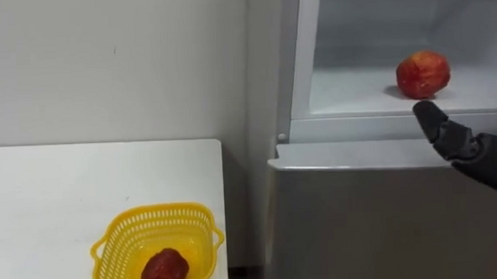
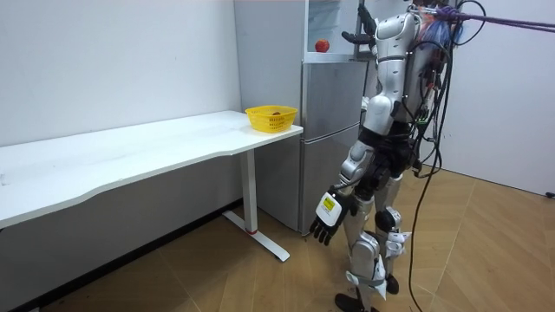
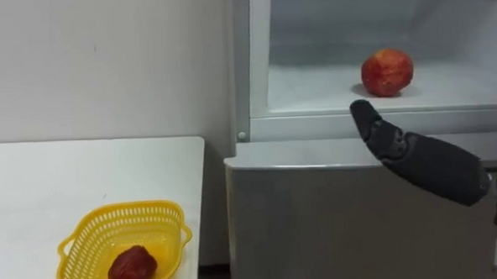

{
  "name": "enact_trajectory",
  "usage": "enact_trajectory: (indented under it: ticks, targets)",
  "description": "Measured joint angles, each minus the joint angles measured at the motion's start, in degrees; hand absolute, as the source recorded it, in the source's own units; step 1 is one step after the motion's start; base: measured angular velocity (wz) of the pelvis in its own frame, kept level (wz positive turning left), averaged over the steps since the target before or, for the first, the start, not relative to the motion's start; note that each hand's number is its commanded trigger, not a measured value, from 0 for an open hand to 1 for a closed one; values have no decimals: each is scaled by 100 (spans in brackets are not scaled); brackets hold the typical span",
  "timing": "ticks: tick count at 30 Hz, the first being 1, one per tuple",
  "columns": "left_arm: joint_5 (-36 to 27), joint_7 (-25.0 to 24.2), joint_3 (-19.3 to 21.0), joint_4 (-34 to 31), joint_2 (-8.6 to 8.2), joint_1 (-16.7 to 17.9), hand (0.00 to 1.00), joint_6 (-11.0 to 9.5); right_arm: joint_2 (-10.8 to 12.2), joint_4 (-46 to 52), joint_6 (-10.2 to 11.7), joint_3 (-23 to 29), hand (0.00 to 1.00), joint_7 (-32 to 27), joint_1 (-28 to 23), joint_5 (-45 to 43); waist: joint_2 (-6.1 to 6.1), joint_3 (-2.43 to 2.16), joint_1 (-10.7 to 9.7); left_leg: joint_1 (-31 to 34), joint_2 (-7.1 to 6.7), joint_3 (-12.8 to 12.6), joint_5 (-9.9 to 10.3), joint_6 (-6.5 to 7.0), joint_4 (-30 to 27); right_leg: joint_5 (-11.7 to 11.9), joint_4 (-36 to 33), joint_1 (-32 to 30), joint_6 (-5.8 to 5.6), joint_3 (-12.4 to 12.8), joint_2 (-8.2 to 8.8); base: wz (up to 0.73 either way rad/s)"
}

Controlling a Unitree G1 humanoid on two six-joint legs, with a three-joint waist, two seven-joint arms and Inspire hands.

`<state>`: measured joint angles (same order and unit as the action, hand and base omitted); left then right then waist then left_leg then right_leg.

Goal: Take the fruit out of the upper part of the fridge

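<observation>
A red apple lies on the white shelf of the open upper fridge compartment. My right hand reaches in from the right, just below and in front of the apple, fingers stretched out and apart from it, holding nothing. In the room view I stand upright facing the fridge with the right arm raised to that compartment. My left hand hangs relaxed and open at my side near knee height.
A yellow basket with a dark red fruit in it stands on the white table left of the fridge. The grey lower fridge door is closed below the shelf. A white wall stands behind the table.
</observation>
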<state>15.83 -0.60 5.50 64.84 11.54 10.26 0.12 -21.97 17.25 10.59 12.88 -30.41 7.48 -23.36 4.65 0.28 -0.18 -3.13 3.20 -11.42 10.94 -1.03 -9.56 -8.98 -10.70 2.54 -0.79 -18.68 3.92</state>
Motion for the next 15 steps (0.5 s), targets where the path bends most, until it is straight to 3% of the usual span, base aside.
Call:
enact_trajectory:
  ticks: [3, 8, 10, 13, 15]
  targets:
    - [0, 4, 5, 4, 97, -6, 0, 5, -122, -308, -95, 63, 0, -164, 436, -39, 153, -36, 18, 23, 0, 15, -2, -1, -1, 0, 8, -9, 0, -6, -3, 1]
    - [25, 3, 4, -35, 140, 26, 0, 84, -316, -601, -194, 65, 0, -263, 947, 18, 225, -75, 49, 48, -4, 78, -2, -1, -14, 0, -2, -48, -1, -28, -2, 3]
    - [30, 1, 4, -45, 137, 53, 0, 106, -341, -655, -180, 62, 0, -264, 1048, 62, 217, -62, 61, 49, -2, 79, -2, -1, -18, 0, -1, -42, -1, -20, -2, 0]
    - [80, 1, -17, -64, 136, 53, 0, 121, -404, -1063, -192, 17, 0, -270, 1325, 67, 235, -6, 63, 56, 1, 79, -2, -1, -46, 1, -11, -33, 0, -32, 1, 0]
    - [80, -8, -58, -73, 140, 30, 0, 120, -565, -1349, -200, -87, 0, -249, 1414, 142, 218, 47, 88, 115, 11, 96, 0, -2, -81, 2, -38, -50, 2, -53, 2, 5]
